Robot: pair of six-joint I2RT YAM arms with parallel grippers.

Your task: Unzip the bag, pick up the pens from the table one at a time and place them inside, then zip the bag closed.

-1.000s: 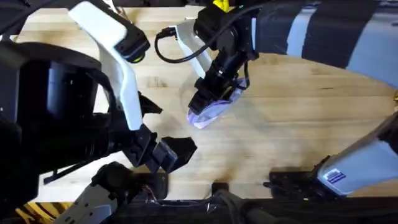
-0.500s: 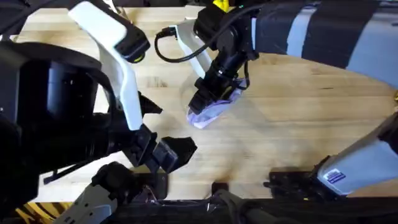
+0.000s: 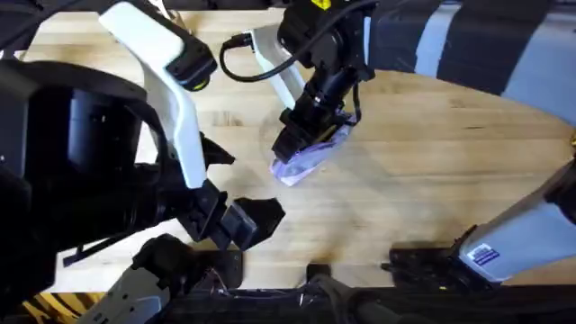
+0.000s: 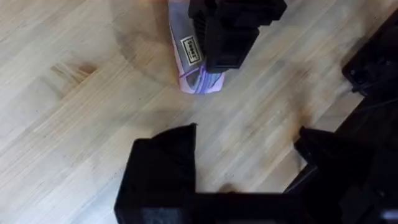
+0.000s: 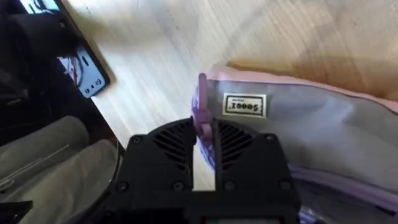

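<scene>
near the table's (image 3: pixel 432 171) middle lies the bag (image 3: pixel 306 160), soft, light and likely to buckle. right gripper (image 5: pixel 203 138) is closing on its zipper pull (image 5: pixel 202 109), the sensible hold; left gripper (image 4: pixel 249 155) hovers apart, holding nothing.

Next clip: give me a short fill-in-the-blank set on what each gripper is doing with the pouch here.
1. The right gripper is closing on the pouch's pink zipper ____.
2. The left gripper hangs open above the bare ____, apart from the pouch.
3. The purple pouch carries a small white ____ near its end.

Missing words: pull; table; label
</scene>
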